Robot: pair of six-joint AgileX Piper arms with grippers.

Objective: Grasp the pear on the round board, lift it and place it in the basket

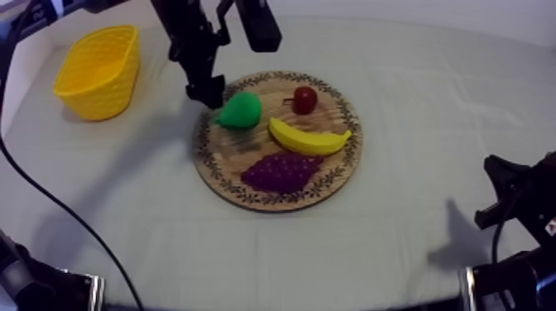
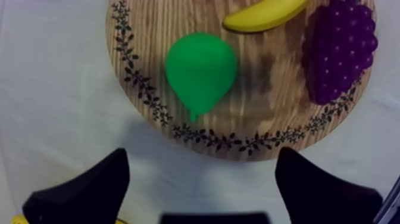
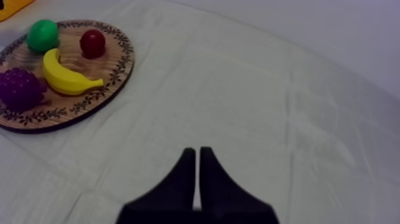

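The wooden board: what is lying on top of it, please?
Four toy fruits lie on the wooden board: a green pear, a banana, a bunch of grapes and a small red fruit. The wood under each fruit is covered and cannot be seen.

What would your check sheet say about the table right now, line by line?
Surface: grey-white cloth, lightly creased.
Job's things: pear lies on the wooden board; yellow basket stands apart on the cloth.
Clutter: banana, grapes and small red fruit, all on the board.
End effectors: left end effector open, by the board's rim near the pear, not touching it; right end effector shut on nothing, over the cloth.
Cables: nothing seen across the board.
Surroundings: nothing seen.
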